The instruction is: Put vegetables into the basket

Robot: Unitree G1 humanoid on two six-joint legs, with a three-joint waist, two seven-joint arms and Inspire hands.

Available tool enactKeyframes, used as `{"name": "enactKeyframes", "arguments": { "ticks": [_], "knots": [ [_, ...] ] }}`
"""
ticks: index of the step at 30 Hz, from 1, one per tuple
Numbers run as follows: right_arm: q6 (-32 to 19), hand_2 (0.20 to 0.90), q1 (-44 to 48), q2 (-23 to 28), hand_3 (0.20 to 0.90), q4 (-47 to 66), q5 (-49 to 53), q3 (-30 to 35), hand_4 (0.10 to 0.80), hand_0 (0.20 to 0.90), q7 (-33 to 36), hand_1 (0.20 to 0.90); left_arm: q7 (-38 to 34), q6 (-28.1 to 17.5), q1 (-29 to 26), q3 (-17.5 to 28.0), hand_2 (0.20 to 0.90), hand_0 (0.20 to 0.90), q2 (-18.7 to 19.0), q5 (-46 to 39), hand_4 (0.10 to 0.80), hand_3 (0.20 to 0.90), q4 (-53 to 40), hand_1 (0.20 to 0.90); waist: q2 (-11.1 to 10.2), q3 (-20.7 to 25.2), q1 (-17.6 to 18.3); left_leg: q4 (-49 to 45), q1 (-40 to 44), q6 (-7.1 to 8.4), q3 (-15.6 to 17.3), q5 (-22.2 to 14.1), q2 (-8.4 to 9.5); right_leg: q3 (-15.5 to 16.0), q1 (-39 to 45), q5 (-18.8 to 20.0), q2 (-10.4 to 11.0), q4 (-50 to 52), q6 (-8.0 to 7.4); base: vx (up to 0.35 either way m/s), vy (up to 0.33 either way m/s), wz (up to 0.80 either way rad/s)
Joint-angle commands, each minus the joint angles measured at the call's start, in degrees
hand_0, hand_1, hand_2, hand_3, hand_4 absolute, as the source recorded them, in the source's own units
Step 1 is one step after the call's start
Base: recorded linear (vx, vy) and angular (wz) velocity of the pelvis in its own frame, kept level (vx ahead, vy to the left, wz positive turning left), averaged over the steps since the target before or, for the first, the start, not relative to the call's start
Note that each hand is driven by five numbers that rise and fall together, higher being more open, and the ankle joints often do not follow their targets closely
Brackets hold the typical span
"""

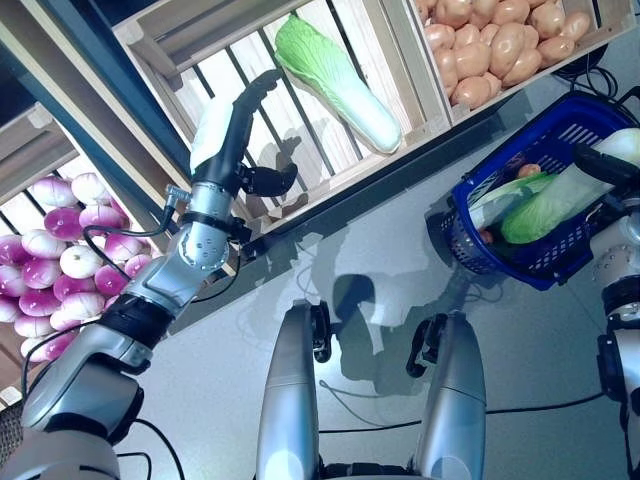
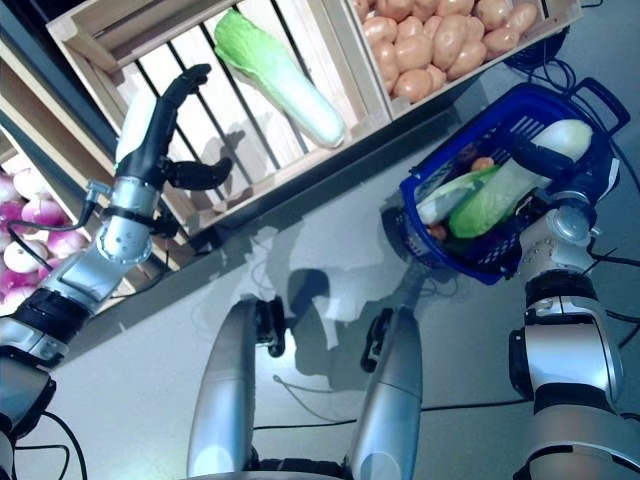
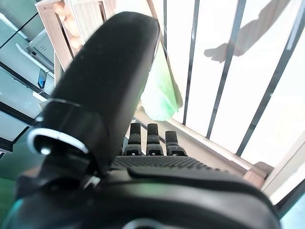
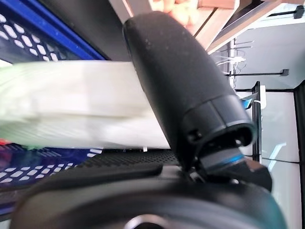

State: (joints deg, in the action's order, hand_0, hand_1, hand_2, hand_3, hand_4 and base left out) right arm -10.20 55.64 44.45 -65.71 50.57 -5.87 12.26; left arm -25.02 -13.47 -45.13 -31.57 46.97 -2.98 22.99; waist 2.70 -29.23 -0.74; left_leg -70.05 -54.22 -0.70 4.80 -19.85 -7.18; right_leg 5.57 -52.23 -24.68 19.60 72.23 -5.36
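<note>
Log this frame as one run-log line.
left hand: open, over slatted crate, apart from napa cabbage | right hand: opening at second cabbage in blue basket | step: placing

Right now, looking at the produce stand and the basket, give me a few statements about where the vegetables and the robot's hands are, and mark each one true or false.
1. A napa cabbage lies in the slatted wooden crate. True.
2. The blue basket is empty. False: it already holds cabbages and some small round produce.
3. The left hand grips the crate's cabbage. False: it hovers open beside it, apart from it.
4. The right hand is at a cabbage in the basket, thumb over its pale stalk. True.
5. The potatoes share the cabbage's crate. False: they fill the neighbouring crate.
</note>
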Motion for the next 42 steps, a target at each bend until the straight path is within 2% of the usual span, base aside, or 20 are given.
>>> {"name": "enactKeyframes", "arguments": {
  "ticks": [1, 11, 16, 20, 23, 24, 27, 29, 36, 38, 40, 42],
  "knots": [
    [-7.2, 0.900, 6.1, 6.2, 0.900, -2.2, 3.5, -1.2, 0.800, 0.900, -3.5, 0.900, -5.0, -6.9, -8.2, 1.8, 0.900, 0.900, 3.1, -1.2, 0.800, 0.900, -0.6, 0.900, 0.8, 5.5, 0.2, 3.0, 6.8, 5.36, -2.7, -6.9, -3.99, -0.1, 4.8, 2.3, 1.6, -5.3, 0.92, 0.046, 0.005, -0.01],
    [-2.8, 0.900, 5.7, 6.1, 0.900, -1.5, 2.8, -2.3, 0.800, 0.900, -4.8, 0.900, -7.6, -7.8, -10.3, 1.0, 0.900, 0.900, 4.4, 2.0, 0.800, 0.900, 1.8, 0.900, -0.3, 7.1, 0.5, 6.9, 10.7, 5.71, -1.9, -6.0, -4.62, 0.5, 8.4, 3.5, 1.2, -9.3, 0.45, 0.049, 0.010, -0.05],
    [-2.7, 0.900, 6.0, 6.4, 0.900, -1.1, -0.3, -3.7, 0.800, 0.900, -3.0, 0.900, -11.8, -6.6, -12.4, -1.4, 0.900, 0.900, 5.9, 10.3, 0.800, 0.900, 2.9, 0.900, -0.6, 7.8, 0.7, 9.7, 12.8, 5.75, -1.2, -5.2, -5.09, 0.8, 10.0, 4.6, 1.2, -11.9, 0.36, 0.042, 0.033, -0.09],
    [-2.6, 0.900, 5.7, 6.0, 0.900, 0.0, 0.7, -4.3, 0.800, 0.900, -4.5, 0.900, -14.3, -3.6, -15.5, -5.3, 0.900, 0.900, 7.9, 22.1, 0.800, 0.900, 4.6, 0.900, -0.8, 8.1, 1.2, 11.4, 14.1, 5.83, -0.6, -4.6, -5.53, 0.9, 11.1, 5.4, 1.1, -13.4, 0.18, 0.043, 0.027, -0.04],
    [-2.9, 0.900, 5.7, 5.5, 0.900, 1.1, 1.8, -5.8, 0.800, 0.900, -7.4, 0.900, -11.6, 1.4, -20.9, -13.2, 0.900, 0.900, 10.2, 27.5, 0.800, 0.900, 7.2, 0.900, -0.6, 8.3, 2.0, 12.1, 14.3, 6.02, -0.2, -4.3, -6.03, 0.7, 11.2, 6.0, 1.1, -14.2, -0.16, 0.028, 0.045, -0.01],
    [-2.9, 0.900, 5.7, 5.2, 0.900, 1.2, 2.6, -6.1, 0.800, 0.900, -8.5, 0.900, -9.4, 3.7, -23.0, -16.1, 0.900, 0.900, 10.4, 29.4, 0.800, 0.900, 8.6, 0.900, -0.6, 8.2, 2.3, 12.3, 14.3, 6.11, -0.1, -4.1, -6.27, 0.6, 11.1, 6.2, 1.1, -14.3, -0.34, -0.002, 0.067, -0.05],
    [-2.3, 0.900, 5.9, 4.4, 0.900, 1.7, 4.6, -7.2, 0.800, 0.900, -10.5, 0.900, -7.0, 5.4, -26.7, -21.1, 0.900, 0.900, 10.4, 31.3, 0.800, 0.900, 11.8, 0.900, -0.4, 7.8, 3.2, 12.4, 13.8, 6.33, 0.1, -3.9, -6.68, 0.1, 10.3, 6.5, 1.1, -14.3, -0.74, -0.026, 0.085, -0.14],
    [-2.8, 0.900, 5.1, 3.0, 0.900, 2.7, 6.4, -8.4, 0.800, 0.900, -12.3, 0.900, -2.8, 8.7, -30.1, -25.8, 0.900, 0.900, 10.1, 32.2, 0.800, 0.900, 14.0, 0.900, -0.1, 7.3, 4.2, 12.7, 13.5, 6.63, 0.3, -3.7, -7.04, -0.5, 9.9, 7.3, 1.0, -15.2, -1.35, -0.038, 0.117, -0.13],
    [-5.4, 0.900, 1.4, -0.5, 0.900, 8.2, 14.7, -7.3, 0.800, 0.900, -16.0, 0.900, 3.2, 12.4, -32.3, -29.7, 0.900, 0.900, 7.8, 35.1, 0.800, 0.900, 19.1, 0.900, -0.4, 5.6, 6.0, 12.3, 12.9, 7.17, 0.9, -4.0, -7.56, -1.8, 9.8, 8.5, 0.7, -16.8, -2.62, -0.028, 0.051, -0.14],
    [-6.0, 0.900, 0.2, -1.9, 0.900, 11.8, 16.1, -6.8, 0.800, 0.900, -16.2, 0.900, 4.3, 13.7, -32.1, -29.8, 0.900, 0.900, 7.3, 35.5, 0.800, 0.900, 20.5, 0.900, -0.5, 5.0, 6.6, 11.9, 12.6, 7.40, 1.0, -4.1, -7.69, -2.2, 9.4, 8.8, 0.6, -16.9, -2.94, -0.032, 0.048, -0.10],
    [-7.8, 0.900, -2.5, -4.7, 0.900, 19.9, 16.2, -6.5, 0.800, 0.900, -14.8, 0.900, 4.3, 15.8, -31.1, -28.2, 0.900, 0.900, 5.9, 34.4, 0.800, 0.900, 22.9, 0.900, -0.7, 4.0, 7.6, 10.9, 11.8, 7.70, 1.2, -4.4, -8.01, -3.1, 8.5, 9.2, 0.6, -16.8, -3.36, -0.033, 0.072, -0.12],
    [-8.1, 0.900, -3.7, -5.9, 0.900, 23.2, 15.2, -6.2, 0.800, 0.900, -14.1, 0.900, 3.8, 16.2, -30.6, -26.9, 0.900, 0.900, 5.3, 35.5, 0.800, 0.900, 24.0, 0.900, -0.8, 3.5, 8.1, 10.5, 11.3, 7.93, 1.3, -4.5, -8.22, -3.5, 8.1, 9.3, 0.5, -16.8, -3.62, -0.020, 0.050, -0.13]
  ]
}}
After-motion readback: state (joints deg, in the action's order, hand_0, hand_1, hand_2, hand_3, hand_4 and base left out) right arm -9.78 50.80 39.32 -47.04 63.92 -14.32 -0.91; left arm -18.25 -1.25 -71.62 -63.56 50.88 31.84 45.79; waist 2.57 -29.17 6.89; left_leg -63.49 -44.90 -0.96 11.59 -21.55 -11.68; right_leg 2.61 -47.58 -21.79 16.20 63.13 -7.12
